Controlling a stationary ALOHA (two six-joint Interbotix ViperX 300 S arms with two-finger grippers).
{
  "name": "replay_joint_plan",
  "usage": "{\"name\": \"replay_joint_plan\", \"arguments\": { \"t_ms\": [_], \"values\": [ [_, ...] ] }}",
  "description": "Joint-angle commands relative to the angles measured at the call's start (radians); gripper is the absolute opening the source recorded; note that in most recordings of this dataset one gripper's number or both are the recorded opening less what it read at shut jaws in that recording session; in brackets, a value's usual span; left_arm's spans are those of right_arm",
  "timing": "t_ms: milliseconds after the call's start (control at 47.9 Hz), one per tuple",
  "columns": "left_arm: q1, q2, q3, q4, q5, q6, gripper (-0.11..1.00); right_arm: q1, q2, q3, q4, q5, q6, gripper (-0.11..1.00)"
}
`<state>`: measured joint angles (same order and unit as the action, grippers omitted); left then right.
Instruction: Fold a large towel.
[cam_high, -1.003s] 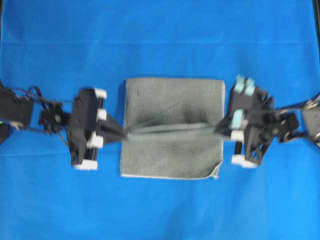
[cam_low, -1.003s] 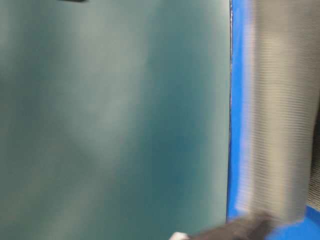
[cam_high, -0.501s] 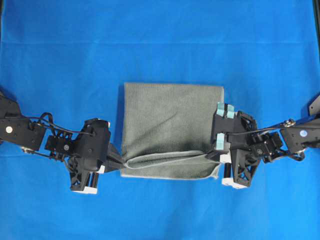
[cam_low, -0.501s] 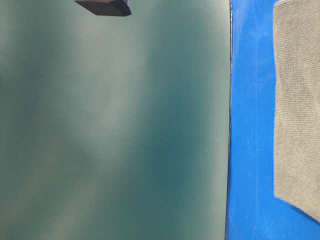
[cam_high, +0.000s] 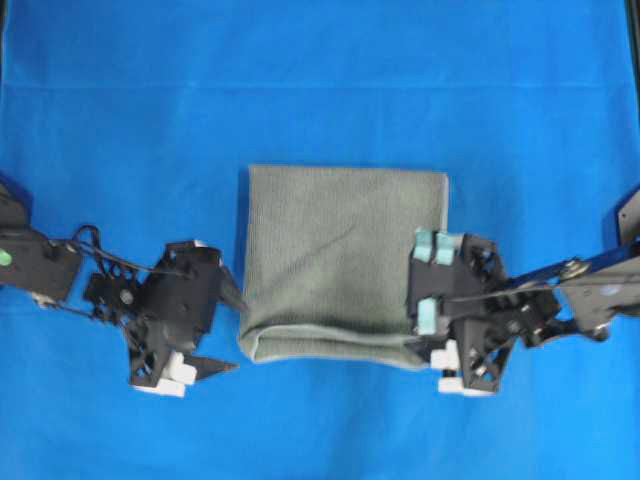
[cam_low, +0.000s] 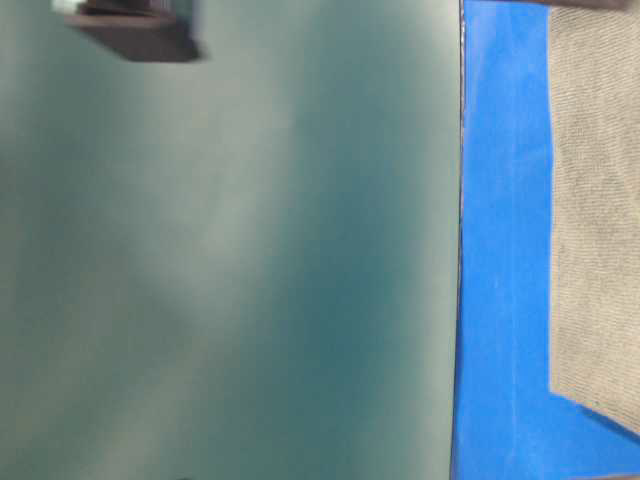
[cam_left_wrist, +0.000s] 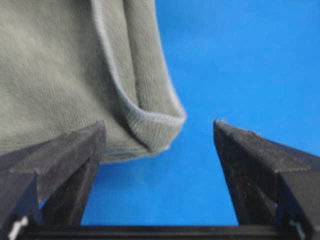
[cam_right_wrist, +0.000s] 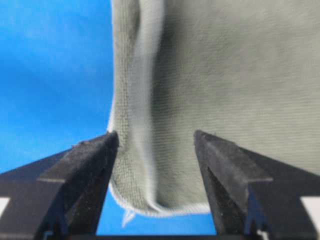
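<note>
A bright blue cloth (cam_high: 320, 80) covers the whole working surface in the overhead view, reaching every edge of the picture. A faint straight crease crosses it from side to side near the far edge, and another runs across lower down. The light is even, with only soft shadows. In the table-level view, which is turned on its side, the same blue cloth fills a strip at the right, and a plain dull teal-green wall (cam_low: 230, 260) takes up the rest, mottled with paler patches.
</note>
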<state>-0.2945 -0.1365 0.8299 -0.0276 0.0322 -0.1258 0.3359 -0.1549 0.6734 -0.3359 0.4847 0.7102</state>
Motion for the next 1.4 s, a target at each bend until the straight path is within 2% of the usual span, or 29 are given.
{"name": "replay_joint_plan", "arguments": {
  "t_ms": [0, 125, 355, 585, 898, 1003, 1149, 1379],
  "values": [
    [0.014, -0.097, -0.028, 0.005, 0.064, 0.011, 0.79, 0.015, -0.091, -0.041, -0.029, 0.078, -0.002, 0.65],
    [0.037, -0.245, -0.021, 0.005, 0.143, 0.061, 0.76, 0.021, -0.227, -0.035, -0.107, 0.153, -0.002, 0.65],
    [0.094, -0.543, 0.048, 0.005, 0.146, 0.179, 0.74, 0.02, -0.497, 0.043, -0.25, 0.166, 0.003, 0.65],
    [0.21, -0.822, 0.149, 0.005, 0.161, 0.242, 0.74, 0.02, -0.788, 0.135, -0.324, 0.221, 0.011, 0.65],
    [0.391, -1.172, 0.345, -0.002, 0.224, 0.224, 0.74, -0.011, -1.091, 0.328, -0.387, 0.273, 0.061, 0.65],
    [0.41, -1.229, 0.393, -0.005, 0.218, 0.207, 0.74, -0.049, -1.135, 0.402, -0.402, 0.278, 0.11, 0.65],
    [0.411, -1.213, 0.419, -0.005, 0.215, 0.163, 0.74, -0.121, -1.104, 0.465, -0.402, 0.278, 0.189, 0.65],
    [0.42, -1.154, 0.449, -0.005, 0.193, 0.133, 0.74, -0.161, -1.042, 0.499, -0.403, 0.272, 0.239, 0.65]
  ]
}}
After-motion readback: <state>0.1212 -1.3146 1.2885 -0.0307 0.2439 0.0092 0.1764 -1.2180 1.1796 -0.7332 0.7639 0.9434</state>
